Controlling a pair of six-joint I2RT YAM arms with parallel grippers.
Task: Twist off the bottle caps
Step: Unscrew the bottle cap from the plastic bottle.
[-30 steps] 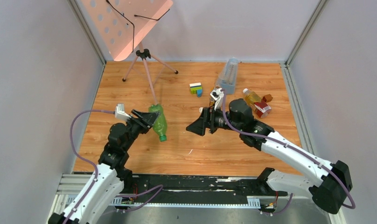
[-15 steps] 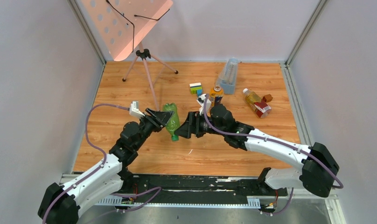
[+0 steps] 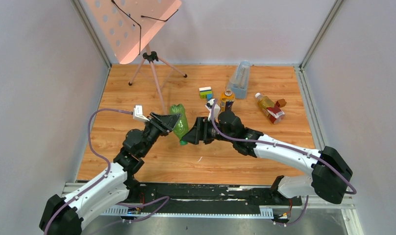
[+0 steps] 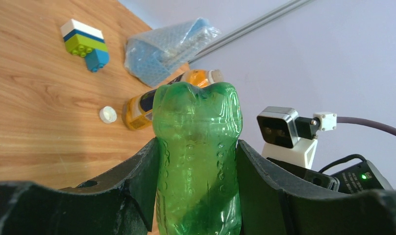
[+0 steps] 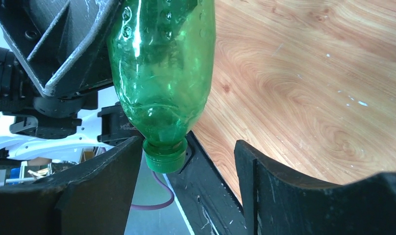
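Left gripper [image 4: 197, 169]: closed on the green bottle [image 4: 196, 117], one finger pressed against each side of the body. The bottle's base projects past the fingertips; its neck points back below the jaws, towards the right gripper.

Right gripper [image 5: 186, 152]: jaws open, set either side of the green cap [image 5: 164, 159]. The cap is on the bottle neck. In the right wrist view it sits just beside the finger on the left of the picture, with a clear gap to the other finger.

Beyond the left gripper's fingertips, on the table [image 3: 137, 93]: a loose white cap [image 4: 108, 114], with the amber bottle with the yellow label [image 4: 147, 103] just beside it. Farther out are the toy bricks [image 4: 86, 44] and the clear bluish container [image 4: 166, 46].

Behind the right gripper, well apart from it, the amber bottle with the red label [image 3: 270, 110] lies on its side.
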